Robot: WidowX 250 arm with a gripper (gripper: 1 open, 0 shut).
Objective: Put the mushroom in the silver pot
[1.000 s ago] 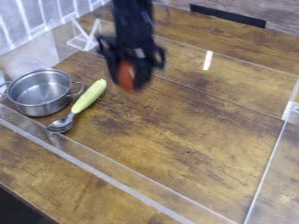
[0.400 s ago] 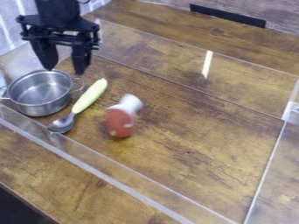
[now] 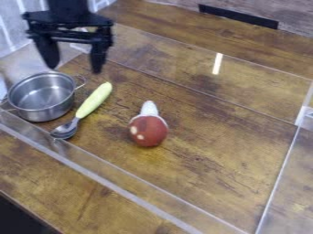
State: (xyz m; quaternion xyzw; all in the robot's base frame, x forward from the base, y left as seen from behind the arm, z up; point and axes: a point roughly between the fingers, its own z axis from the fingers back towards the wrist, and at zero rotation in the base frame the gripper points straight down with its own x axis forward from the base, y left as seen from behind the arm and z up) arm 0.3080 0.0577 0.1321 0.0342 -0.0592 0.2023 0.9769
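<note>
The mushroom (image 3: 146,128) lies on its side on the wooden table, red-brown cap toward the camera and white stem pointing away. The silver pot (image 3: 40,95) stands at the left, with nothing inside it. My gripper (image 3: 73,62) hangs above the table just behind and to the right of the pot, pointing down, its two black fingers (image 3: 98,57) spread wide with nothing between them. The mushroom is well to the right of the gripper and apart from it.
A metal spoon with a yellow-green handle (image 3: 83,108) lies between the pot and the mushroom. A clear raised rim (image 3: 146,206) borders the table's front and right. A white rack (image 3: 88,35) stands at the back left.
The gripper let go of the mushroom and opened, then swung left toward the pot. The mushroom dropped to the table and rolled a little right and toward the camera.
</note>
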